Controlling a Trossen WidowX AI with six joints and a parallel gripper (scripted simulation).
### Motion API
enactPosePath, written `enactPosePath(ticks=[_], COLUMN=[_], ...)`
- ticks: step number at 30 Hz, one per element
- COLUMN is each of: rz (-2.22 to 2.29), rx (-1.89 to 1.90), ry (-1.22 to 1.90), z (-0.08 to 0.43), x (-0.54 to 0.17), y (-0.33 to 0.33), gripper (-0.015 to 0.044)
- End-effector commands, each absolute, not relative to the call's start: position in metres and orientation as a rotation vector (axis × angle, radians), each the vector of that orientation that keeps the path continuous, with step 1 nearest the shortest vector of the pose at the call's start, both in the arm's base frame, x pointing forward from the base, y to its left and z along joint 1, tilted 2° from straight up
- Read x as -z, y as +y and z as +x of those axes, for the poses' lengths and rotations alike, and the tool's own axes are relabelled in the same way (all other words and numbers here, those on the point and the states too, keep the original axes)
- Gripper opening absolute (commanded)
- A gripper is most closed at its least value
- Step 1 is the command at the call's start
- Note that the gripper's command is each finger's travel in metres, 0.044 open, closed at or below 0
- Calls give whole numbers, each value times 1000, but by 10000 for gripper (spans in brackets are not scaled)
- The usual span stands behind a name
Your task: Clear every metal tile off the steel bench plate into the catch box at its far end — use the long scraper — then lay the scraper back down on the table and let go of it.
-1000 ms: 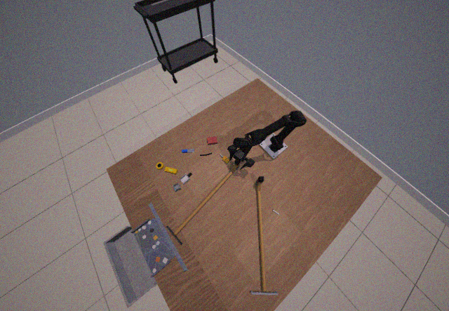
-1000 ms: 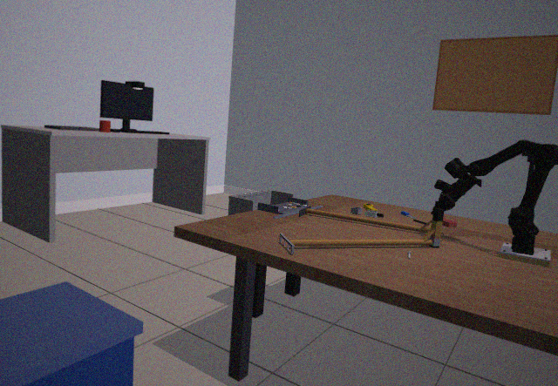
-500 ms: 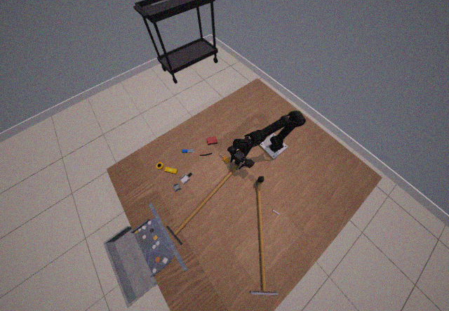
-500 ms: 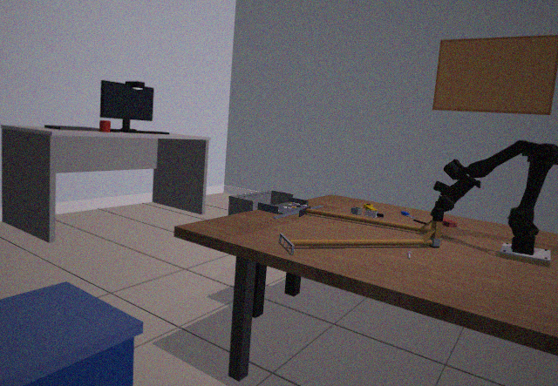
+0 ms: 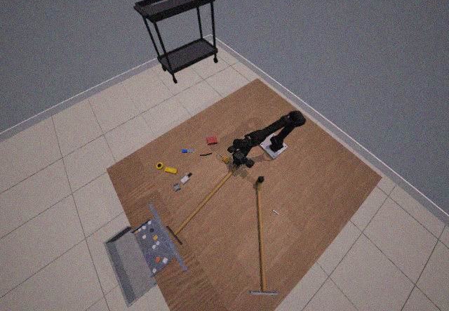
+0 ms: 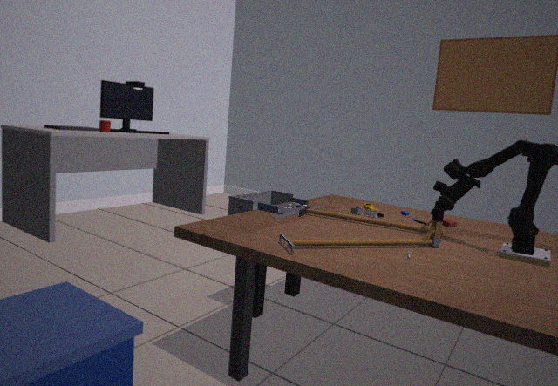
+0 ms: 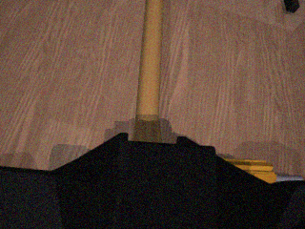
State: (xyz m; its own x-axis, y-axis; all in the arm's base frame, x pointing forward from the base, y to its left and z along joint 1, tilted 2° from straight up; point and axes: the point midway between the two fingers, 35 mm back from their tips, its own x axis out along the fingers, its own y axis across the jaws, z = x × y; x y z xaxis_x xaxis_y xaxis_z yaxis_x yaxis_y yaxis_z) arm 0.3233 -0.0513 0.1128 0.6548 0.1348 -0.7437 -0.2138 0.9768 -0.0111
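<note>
My gripper (image 5: 237,165) (image 6: 437,216) (image 7: 152,142) is shut on the grip end of the long scraper (image 5: 205,201) (image 6: 360,217) (image 7: 152,62), low over the table. The grip itself is mostly hidden by the fingers. The wooden handle runs away from the gripper to a dark blade (image 5: 174,235), just short of the raised bar at the plate's near side. The steel bench plate (image 5: 146,246) carries several small tiles, white, orange and dark, such as a white tile (image 5: 165,260) and an orange tile (image 5: 155,237). The catch box (image 5: 116,269) (image 6: 243,204) adjoins its far end.
A second long-handled tool (image 5: 260,242) (image 6: 360,242) with a silver head lies beside the scraper. A yellow object (image 5: 225,159) (image 7: 257,171) lies close to the gripper. A red block (image 5: 212,140), a yellow ring (image 5: 159,165), a yellow block (image 5: 170,170) and a bolt (image 5: 275,212) are also on the table.
</note>
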Motion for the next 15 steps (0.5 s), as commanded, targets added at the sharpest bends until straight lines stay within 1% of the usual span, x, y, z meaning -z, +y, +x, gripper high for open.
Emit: enactPosePath(ticks=[1,15], rz=[-102,-96], rx=[-196,-180], ry=[833,835], z=[323,326], x=[-114,-116], y=[-51,-61], gripper=[0,0])
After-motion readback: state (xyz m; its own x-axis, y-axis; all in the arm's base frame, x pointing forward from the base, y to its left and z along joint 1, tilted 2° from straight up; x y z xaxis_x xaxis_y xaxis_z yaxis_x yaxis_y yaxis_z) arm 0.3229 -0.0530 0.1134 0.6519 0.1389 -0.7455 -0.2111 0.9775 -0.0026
